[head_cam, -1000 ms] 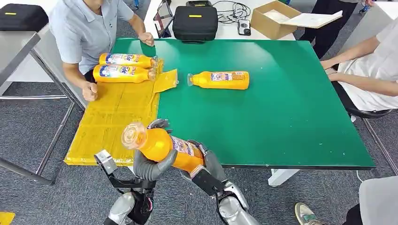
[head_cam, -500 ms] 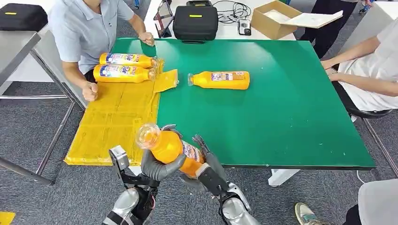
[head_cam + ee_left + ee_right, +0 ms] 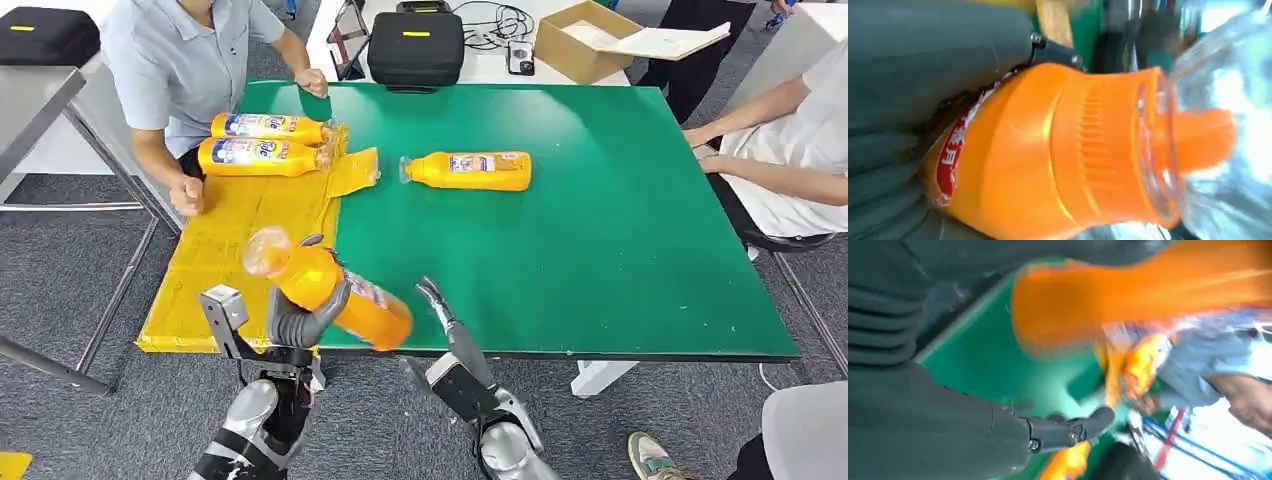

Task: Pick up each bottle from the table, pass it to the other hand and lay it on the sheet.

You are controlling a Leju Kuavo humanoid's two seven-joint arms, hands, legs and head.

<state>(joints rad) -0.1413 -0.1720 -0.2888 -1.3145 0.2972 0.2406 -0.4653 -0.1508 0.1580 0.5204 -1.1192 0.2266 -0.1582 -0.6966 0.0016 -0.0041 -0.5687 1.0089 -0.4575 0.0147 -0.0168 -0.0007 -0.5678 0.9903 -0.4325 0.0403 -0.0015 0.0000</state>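
Head view first: the green table [image 3: 600, 250] takes up most of the scene, and the yellow sheet [image 3: 240, 270] covers its nine-o'clock edge. Two bottles [image 3: 262, 142] already lie on that sheet at about eleven o'clock, just beside a seated person's forearm [image 3: 165, 165], and one more bottle [image 3: 470, 170] lies on bare green near twelve o'clock, well apart from both hands.

At the six-o'clock edge the left hand [image 3: 295, 320] wraps its fingers around the held bottle [image 3: 330, 295], which is tilted with its clear cap end toward ten o'clock, above the seam between sheet and table. The left wrist view shows the grip sitting on the body just behind the orange shoulder [image 3: 1048, 150], close to the neck. The right hand [image 3: 445, 320] holds nothing, its fingers spread and pointing toward twelve o'clock, apart from the bottle.

The main risk, as I judge it, is the grip position: most of the bottle's weight hangs beyond the fingers, so it may pivot or slide out while being carried. A release from height could let the round body roll off the sheet's near edge or onto the green. Reaching toward eleven o'clock risks knocking the laid bottles or the person's fist [image 3: 187, 195]. The right hand's extended fingers could also clip the bottle's base.
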